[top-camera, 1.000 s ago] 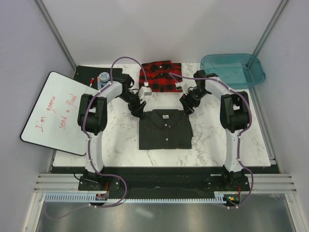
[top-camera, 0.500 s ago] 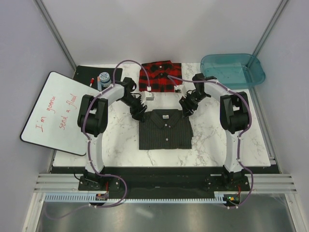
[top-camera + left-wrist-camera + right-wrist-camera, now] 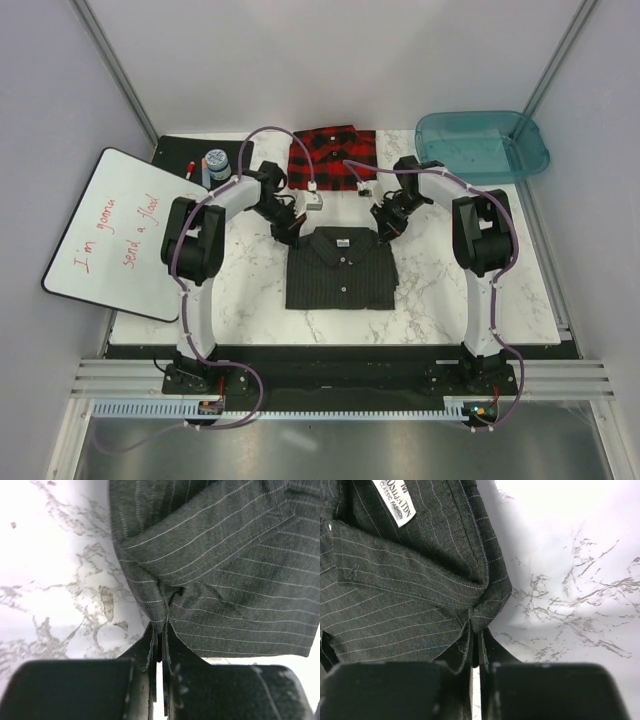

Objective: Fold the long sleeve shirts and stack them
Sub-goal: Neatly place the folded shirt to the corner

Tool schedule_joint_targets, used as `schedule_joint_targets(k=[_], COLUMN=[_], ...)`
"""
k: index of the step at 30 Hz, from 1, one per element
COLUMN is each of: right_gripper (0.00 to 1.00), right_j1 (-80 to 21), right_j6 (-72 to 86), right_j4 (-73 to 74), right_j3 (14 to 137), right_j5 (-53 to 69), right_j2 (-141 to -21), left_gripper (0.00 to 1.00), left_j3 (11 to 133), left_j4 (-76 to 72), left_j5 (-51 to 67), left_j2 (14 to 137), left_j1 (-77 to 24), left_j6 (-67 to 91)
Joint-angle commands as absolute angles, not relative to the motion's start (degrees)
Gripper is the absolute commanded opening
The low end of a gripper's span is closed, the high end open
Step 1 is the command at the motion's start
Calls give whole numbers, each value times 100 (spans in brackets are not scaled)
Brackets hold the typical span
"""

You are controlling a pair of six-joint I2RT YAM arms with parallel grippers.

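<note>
A folded dark pinstriped shirt (image 3: 341, 270) lies flat in the middle of the marble table, collar toward the back. My left gripper (image 3: 288, 234) is shut on its back left corner; the left wrist view shows pinstriped cloth (image 3: 210, 565) bunched and pinched between the closed jaws. My right gripper (image 3: 386, 230) is shut on the back right corner, where the cloth (image 3: 420, 575) puckers into the jaws beside the collar label (image 3: 395, 500). The folded red-and-black plaid shirt (image 3: 332, 157) lies behind, at the table's far edge.
A teal plastic tub (image 3: 482, 144) stands at the back right. A whiteboard with red writing (image 3: 118, 232) leans over the left edge, with a black pad (image 3: 180, 152) and a small jar (image 3: 216, 161) behind it. Bare marble (image 3: 440, 290) lies on both sides of the dark shirt.
Both grippers came down onto the dark shirt's back corners and went from open to shut on the cloth. The shirt's top edge has shifted slightly.
</note>
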State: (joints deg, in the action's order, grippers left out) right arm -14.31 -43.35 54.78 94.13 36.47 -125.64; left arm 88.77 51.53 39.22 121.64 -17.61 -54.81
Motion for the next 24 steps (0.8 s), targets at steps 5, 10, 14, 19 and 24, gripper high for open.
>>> schedule_joint_targets(k=[5,10,14,19,24], right_gripper=[0,0,0,0,0], right_j1=[-1468,-1459,-1441,-1415,-1389], right_j6=[-3692,-3376,-3147,-2681,-2304], right_j4=[5221,4932,4554,3737,2666], right_j3=[10124,10748,11074,11373,11391], right_j5=[3279,3042,2646,2286,1751], right_j2=[-12182,-12111,-12138,-12103,-12041], left_gripper=[2,2,2,2,2], left_j3=[9544,9922,10492,11354,11540], left_j4=[5010,4949,4554,3992,3218], left_j5=[3700,3613,3332,3199,3200], left_j2=[11575,11514,11636,11988,12094], left_j1=[-1433,-1380,-1284,-1160,-1143], left_j6=[-4623,-4404,-4096,-3456,-3042])
